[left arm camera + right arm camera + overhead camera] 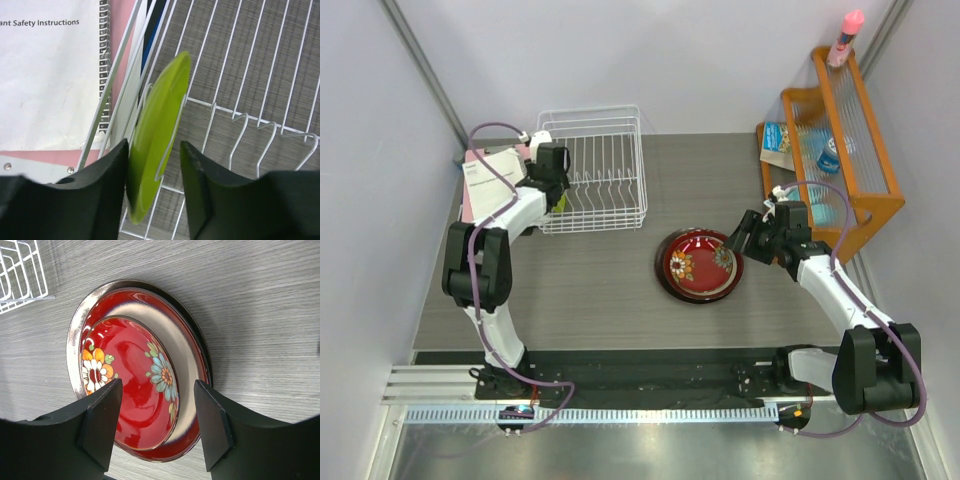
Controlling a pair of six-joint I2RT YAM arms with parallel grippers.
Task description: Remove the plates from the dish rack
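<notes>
Left gripper (153,145) straddles the lime green plate (165,100) in the dish rack (642,175), jaws spread, seemingly unclamped. Right gripper (158,384) hangs spread-jawed over the stacked red plates (130,385).

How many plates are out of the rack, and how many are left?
Done: three plates sit stacked on the table, flowery red plate on top. In hand: the left hand straddles the green plate, not yet gripping. Left: only that one, standing in the dish rack.

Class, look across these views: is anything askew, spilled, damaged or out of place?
Nothing looks spilled or broken. The lime green plate stands tilted by the left wall of the dish rack, on edge between prongs. The left gripper straddles it.
</notes>
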